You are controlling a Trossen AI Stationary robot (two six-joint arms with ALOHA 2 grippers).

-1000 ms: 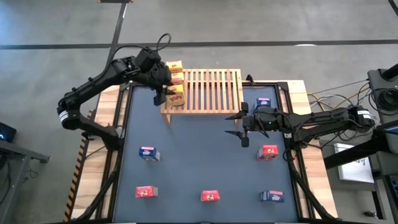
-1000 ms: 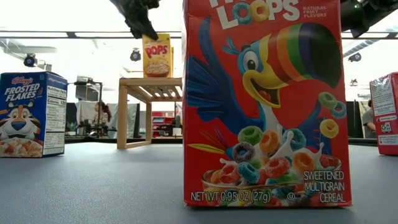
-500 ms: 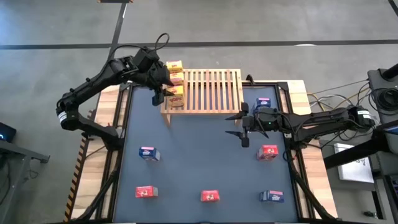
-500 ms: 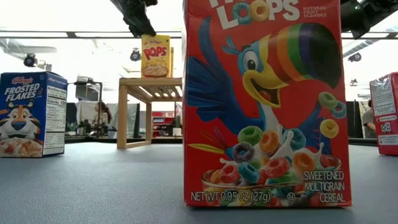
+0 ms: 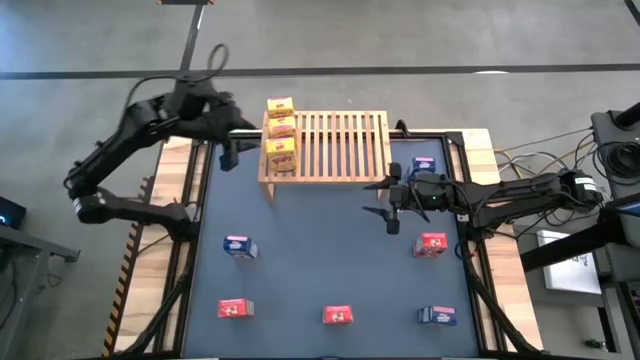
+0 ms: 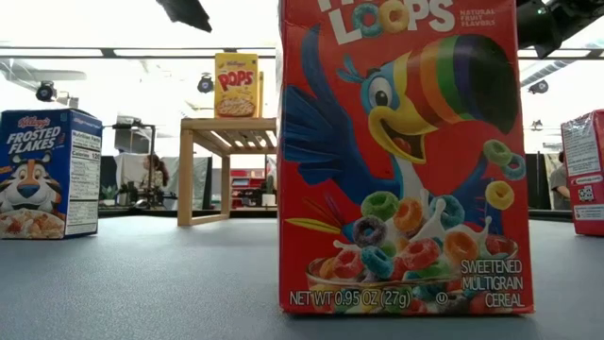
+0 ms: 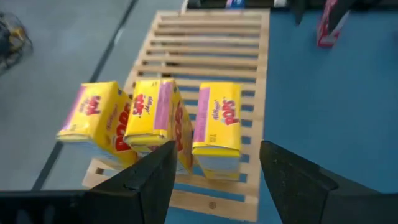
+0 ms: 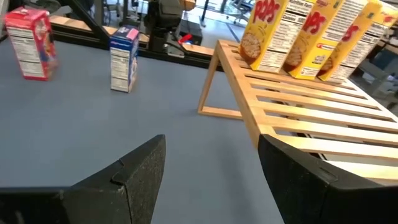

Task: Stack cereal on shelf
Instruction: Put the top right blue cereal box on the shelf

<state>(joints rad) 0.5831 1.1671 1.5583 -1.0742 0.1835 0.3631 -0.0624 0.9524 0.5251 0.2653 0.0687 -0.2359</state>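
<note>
Three small yellow cardboard cereal boxes (image 5: 281,130) are standing in a row at the left end of the light wooden slatted rack (image 5: 340,146), while three red boxes (image 5: 338,316) and three blue boxes (image 5: 239,246) are sitting spread over the dark blue-grey tabletop (image 5: 320,240). The left gripper (image 5: 228,152) is hanging empty with fingers apart just beside the rack's left end. The right gripper (image 5: 385,203) is hovering open over the table near the rack's right end.

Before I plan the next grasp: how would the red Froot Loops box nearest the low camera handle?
The red Froot Loops box looks light, being a single-serving carton. Upright and tall, it probably tips if pushed high. Cardboard walls may dent under hard squeezing.
</note>
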